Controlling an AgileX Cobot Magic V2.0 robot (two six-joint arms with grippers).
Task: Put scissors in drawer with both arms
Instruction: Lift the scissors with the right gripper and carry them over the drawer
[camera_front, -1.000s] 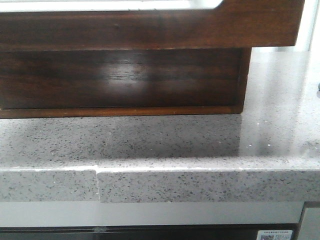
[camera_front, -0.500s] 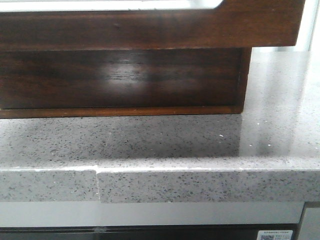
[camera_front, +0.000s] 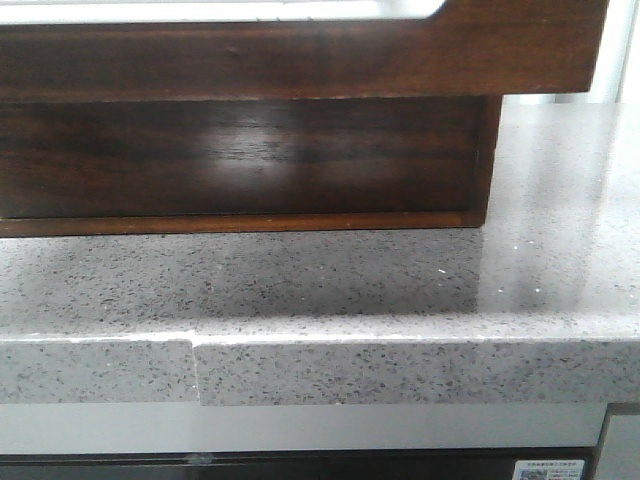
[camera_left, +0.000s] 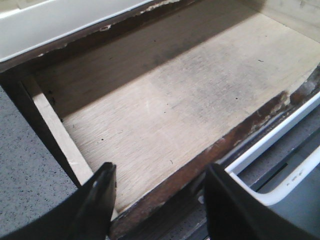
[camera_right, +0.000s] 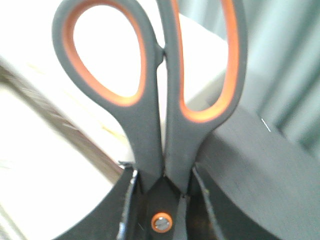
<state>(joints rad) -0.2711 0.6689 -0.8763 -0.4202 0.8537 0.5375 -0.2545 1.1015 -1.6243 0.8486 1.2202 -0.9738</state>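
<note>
The scissors, with grey handles lined in orange, stand in my right gripper. It is shut on them just above the orange pivot screw, the handle loops pointing away from the wrist. The drawer is glossy dark brown with a wide cut-out along its top edge, and it fills the upper part of the front view. Its pale wooden inside is bare in the left wrist view. My left gripper hangs open over the drawer's brown edge, holding nothing. Neither arm shows in the front view.
A grey speckled stone counter runs under the drawer, with its front edge close to the camera. A white rail lies beside the drawer's brown edge, and a white panel borders its far side.
A small dark shape at the right edge of the front view one second ago is gone. The drawer has not moved.
</note>
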